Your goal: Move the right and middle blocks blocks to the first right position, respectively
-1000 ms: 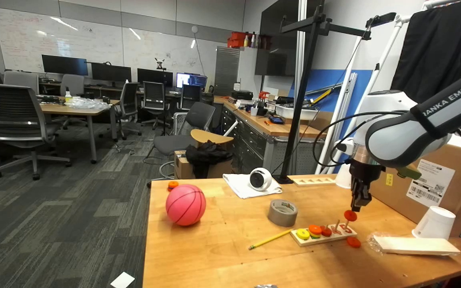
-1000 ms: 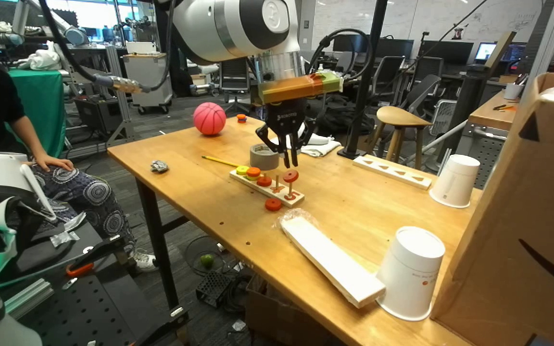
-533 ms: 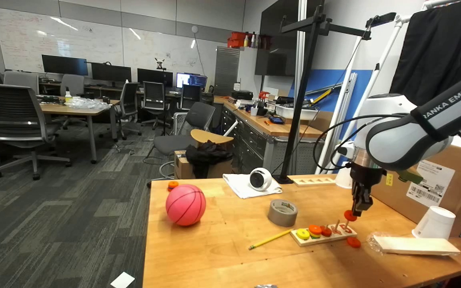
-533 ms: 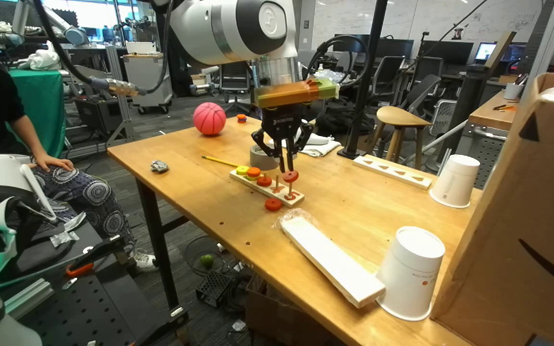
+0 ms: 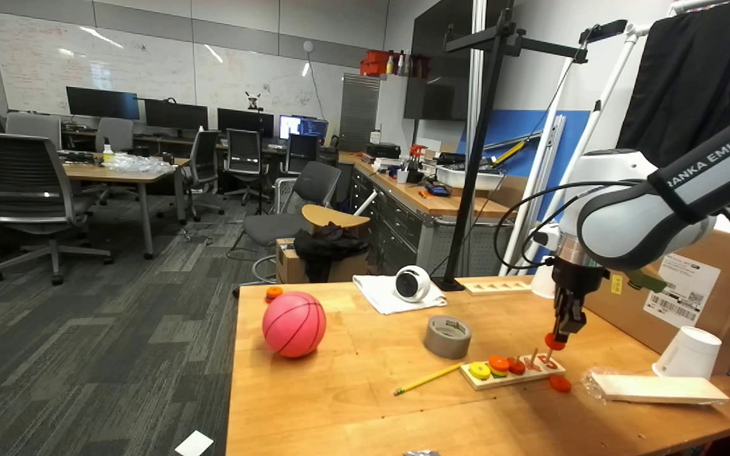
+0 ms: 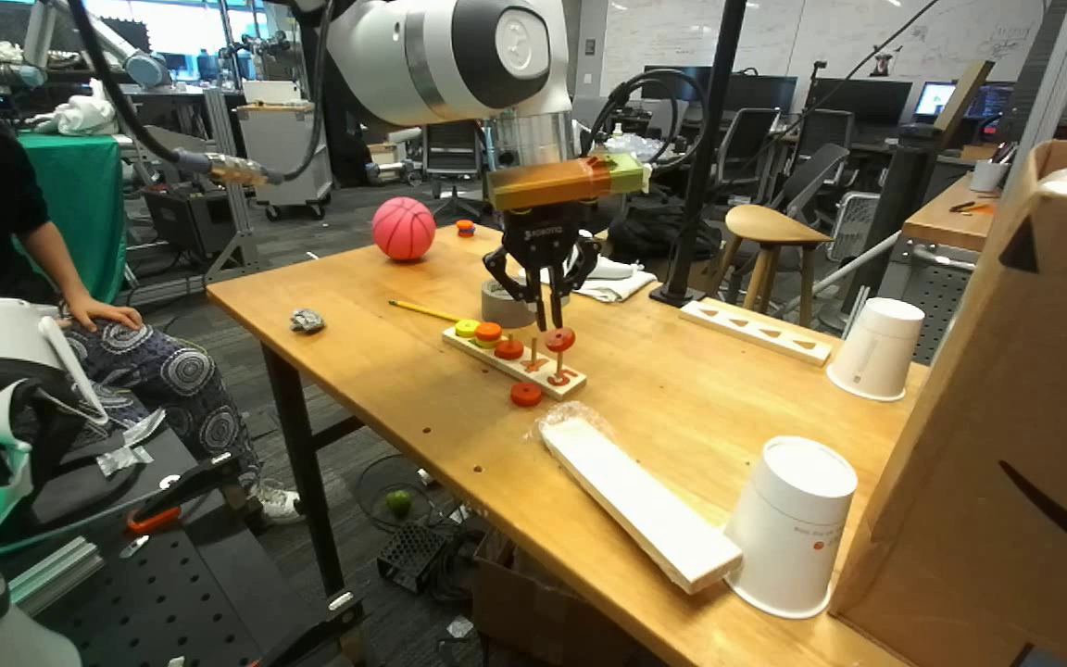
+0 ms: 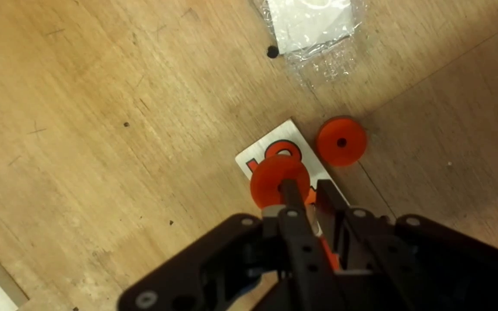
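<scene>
the disc (image 6: 559, 339) leans atop peg 5 (image 6: 560, 362); i fear the gripper (image 6: 549, 325), jaws slightly apart and empty, may topple it by pushing off-centre.

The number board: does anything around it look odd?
Yes. A tilted red ring sits atop the peg by the 5, not flat on the board; a loose red ring lies beside it on the table.
</scene>
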